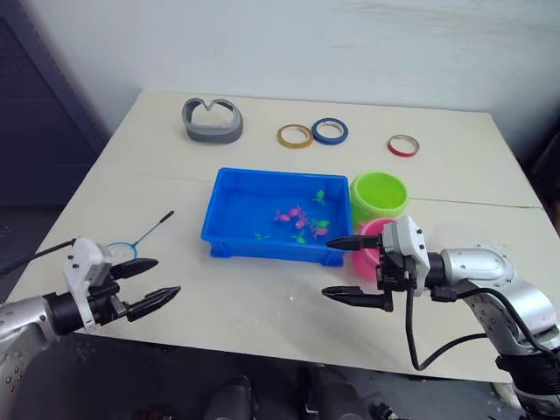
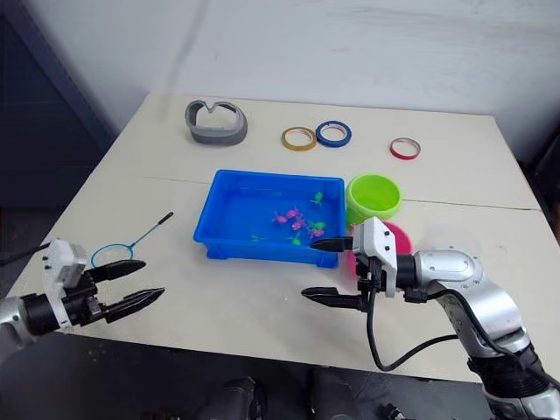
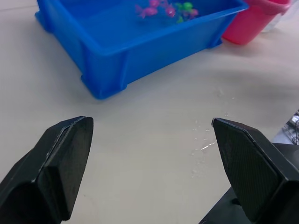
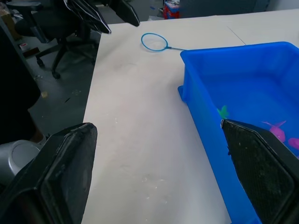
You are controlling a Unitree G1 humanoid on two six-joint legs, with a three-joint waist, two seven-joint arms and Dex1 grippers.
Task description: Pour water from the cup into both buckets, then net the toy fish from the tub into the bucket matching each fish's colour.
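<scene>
Net [image 2: 112, 255]: laid flat on the table beside the left gripper [image 2: 129, 285], within easy reach.
Fingers: both grippers spread, nothing grasped; right gripper [image 2: 325, 269] held by the tub [image 2: 229, 234].
Fish [image 2: 296, 220]: gathered in the tub, 2 buckets [image 2: 374, 194] alongside.

A pale table [image 1: 455, 166] stands against a white wall [image 1: 350, 44], with an office chair [image 4: 51, 23] on grey floor.
</scene>
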